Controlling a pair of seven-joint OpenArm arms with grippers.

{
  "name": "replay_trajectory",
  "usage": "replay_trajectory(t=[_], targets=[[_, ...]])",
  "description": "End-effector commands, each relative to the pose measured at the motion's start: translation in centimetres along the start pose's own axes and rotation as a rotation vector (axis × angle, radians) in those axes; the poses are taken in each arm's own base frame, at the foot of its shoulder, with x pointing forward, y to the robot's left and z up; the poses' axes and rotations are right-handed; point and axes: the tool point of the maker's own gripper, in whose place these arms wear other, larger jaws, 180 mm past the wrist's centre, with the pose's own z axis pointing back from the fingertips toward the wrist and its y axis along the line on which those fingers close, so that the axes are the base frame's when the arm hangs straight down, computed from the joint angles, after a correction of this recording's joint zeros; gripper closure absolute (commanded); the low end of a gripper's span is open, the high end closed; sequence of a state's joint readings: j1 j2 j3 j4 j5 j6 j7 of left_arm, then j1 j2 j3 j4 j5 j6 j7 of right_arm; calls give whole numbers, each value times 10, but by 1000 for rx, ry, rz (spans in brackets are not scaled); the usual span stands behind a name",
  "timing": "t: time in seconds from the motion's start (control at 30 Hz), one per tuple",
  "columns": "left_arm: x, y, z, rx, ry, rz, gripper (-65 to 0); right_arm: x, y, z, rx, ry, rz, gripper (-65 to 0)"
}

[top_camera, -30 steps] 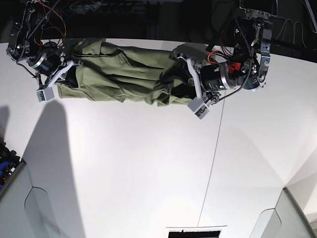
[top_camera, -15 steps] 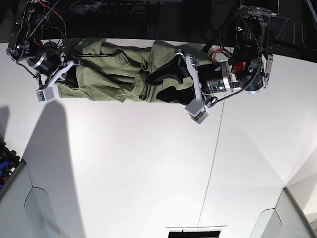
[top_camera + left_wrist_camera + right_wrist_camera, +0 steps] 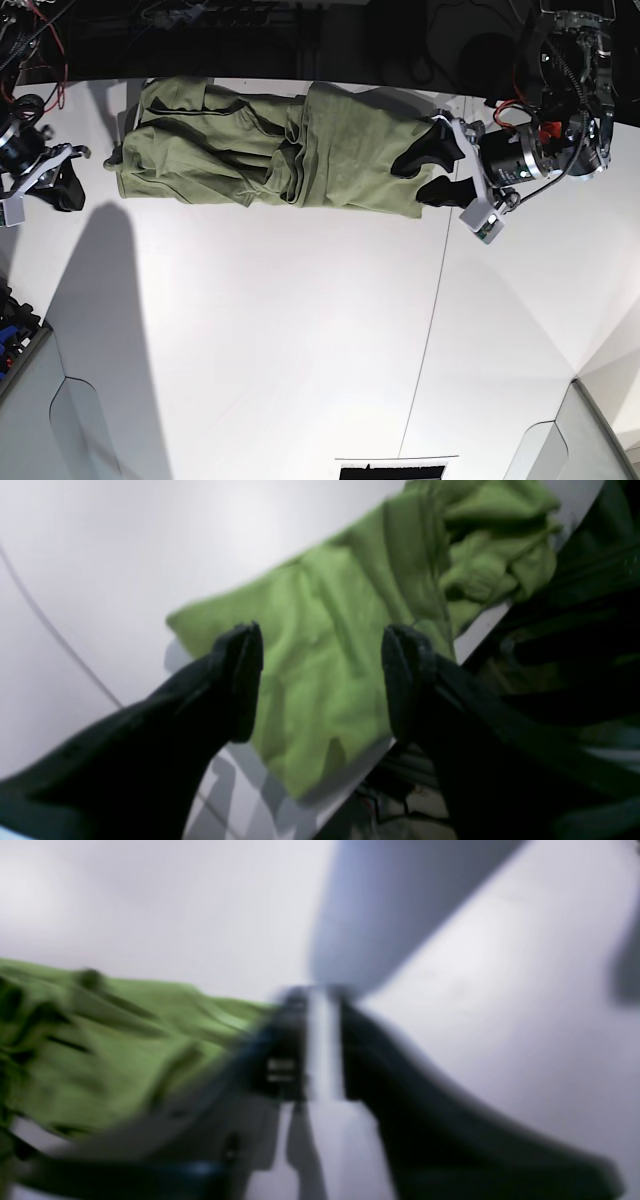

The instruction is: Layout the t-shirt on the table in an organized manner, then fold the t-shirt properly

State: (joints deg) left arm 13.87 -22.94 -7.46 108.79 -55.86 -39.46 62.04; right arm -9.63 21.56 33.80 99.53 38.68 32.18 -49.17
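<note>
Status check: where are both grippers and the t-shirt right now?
Left gripper open, empty, at shirt's edge. Right gripper clear of cloth, nothing held. T-shirt bunched along far edge of table, not flat. Nothing in the way.

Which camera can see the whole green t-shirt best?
The base view: the whole t-shirt shows, lying bunched along the table's far edge. The left wrist view shows one end up close; the right wrist view gives a blurry edge.

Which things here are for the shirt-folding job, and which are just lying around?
For the job:
- t-shirt
- table
- left gripper
- right gripper

Just lying around:
- blue and red bits at the table's edge
- wires behind the table
</note>
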Motion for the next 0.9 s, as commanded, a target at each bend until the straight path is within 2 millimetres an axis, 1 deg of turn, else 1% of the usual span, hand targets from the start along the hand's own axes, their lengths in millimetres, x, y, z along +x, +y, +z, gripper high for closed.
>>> replay_trajectory(t=[0.0,0.03,0.07,0.1,0.13,0.2,0.27,0.37,0.53,0.63,0.73,0.8,0.83,0.87], targets=[[7,-4,4,-14,-30,-15,-398,7,-9,4,-16,-12,15,-263],[4,-5,4,-17,-25,-9,-397,2,-14,4,-22,6,7,-329],[1,-6,4,-19,-20,-4,-397,-4,-19,2,-26,25,-7,-378],[-1,-7,4,-20,-18,0,-398,-10,-24,1,-27,41,-25,-407],[-2,-7,4,-19,-14,1,-397,-17,-26,0,-17,58,-53,-417],[-3,-6,4,-16,-10,0,-398,-30,-23,-3,30,90,-110,-416],[-3,-6,4,-14,-9,-1,-398,-45,-15,-7,82,127,-155,-416],[-2,-3,4,4,-16,-11,-398,-59,0,-16,134,160,-184,-416],[-4,2,4,27,-2,-25,-397,-75,41,-32,234,209,-190,-416],[-5,6,6,44,5,-35,-398,-81,63,-39,282,218,-205,-416],[-4,8,7,51,1,-33,-398,-85,76,-43,307,218,-225,-415],[-4,8,7,53,2,-34,-397,-86,81,-45,316,214,-236,-412],[-4,8,7,53,3,-34,-397,-86,82,-45,318,212,-240,-387],[-4,8,7,53,0,-35,-398,-85,83,-46,319,207,-243,-327]])
